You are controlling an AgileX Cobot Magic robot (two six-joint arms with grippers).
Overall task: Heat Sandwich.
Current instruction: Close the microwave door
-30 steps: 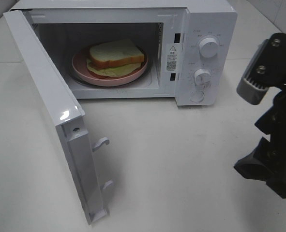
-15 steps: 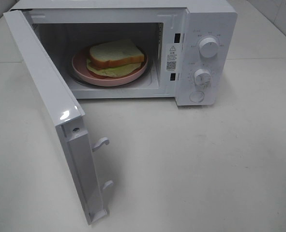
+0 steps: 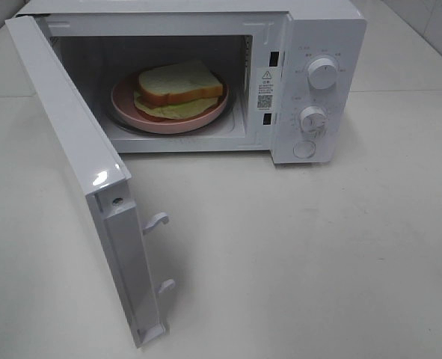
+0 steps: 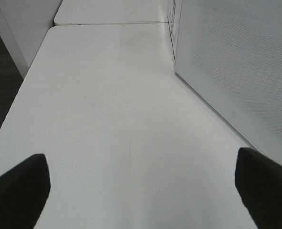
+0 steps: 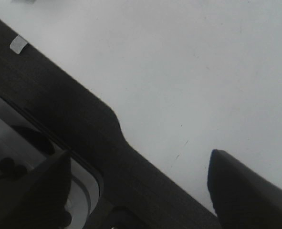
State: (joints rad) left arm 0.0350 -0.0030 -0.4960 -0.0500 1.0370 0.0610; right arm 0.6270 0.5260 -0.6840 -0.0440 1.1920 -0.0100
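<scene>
The sandwich point(image 3: 179, 82), pale bread over yellow-green filling, lies on a round pink plate point(image 3: 123, 101) inside the open white microwave point(image 3: 318, 30). Its door point(image 3: 63, 127) swings out to the front left. Neither gripper shows in the exterior high view. In the left wrist view my left gripper point(image 4: 141, 191) stands open over bare table, with the door's outer face point(image 4: 236, 62) beside it. My right gripper point(image 5: 141, 191) is open too, with nothing between its fingers, hanging over the table's edge point(image 5: 117, 129) and the dark floor point(image 5: 59, 105).
Two round knobs point(image 3: 323, 73) point(image 3: 312, 118) and a round button point(image 3: 304, 149) sit on the microwave's right panel. Two latch hooks point(image 3: 157, 221) stick out from the door's inner edge. White tabletop point(image 3: 295, 254) spreads in front of the microwave.
The right arm, seen at the right edge of the exterior high view a second ago, has withdrawn out of that view. The microwave, door and sandwich have not moved.
</scene>
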